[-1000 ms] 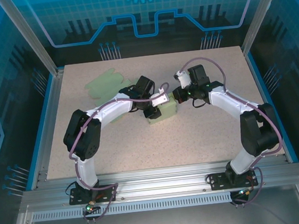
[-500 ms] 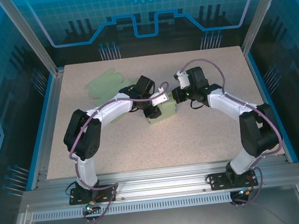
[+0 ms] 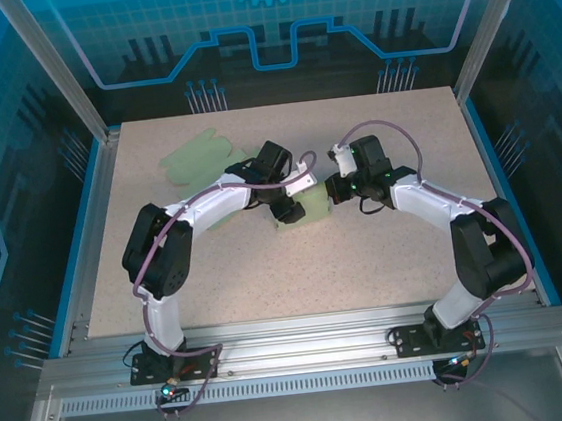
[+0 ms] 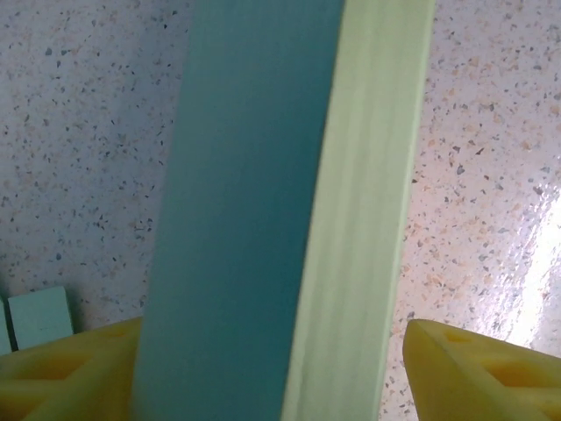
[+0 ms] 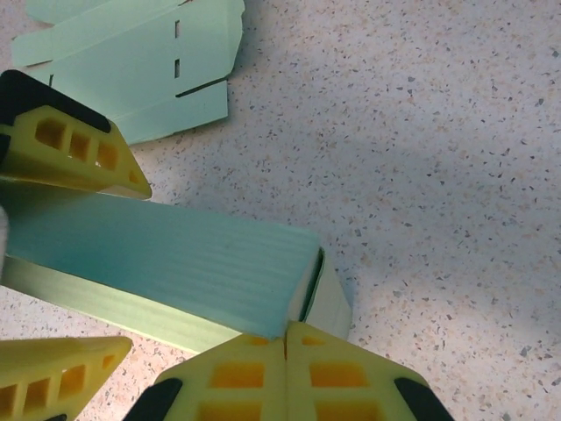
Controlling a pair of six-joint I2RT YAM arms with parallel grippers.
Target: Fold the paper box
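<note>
Green card, pale and faintly ribbed – the paper box [image 3: 306, 208] lies on its side at the middle of the table [image 3: 268, 282], caught between our two arms. The left gripper [image 3: 287, 206] straddles it from above with jaws spread. In the left wrist view the far yellow finger [image 4: 482, 368] stands just clear of the box wall, while the other one sits hard against the shaded side. The right gripper [image 5: 285, 342] has its jaws pressed together, gripping nothing, and its joined tips touch the box's open end beside a loose flap. A second box blank [image 3: 195, 154] lies flat and unfolded near the back left of the table, well apart from the work.

We judge the body already raised into a sleeve, and the step in hand to be closing that end. The next move calls for the right tips to nudge the flap inward – gently, since the card bends easily. The left jaws need to brace or close on the walls first, or the light box may simply slide away from the push.
</note>
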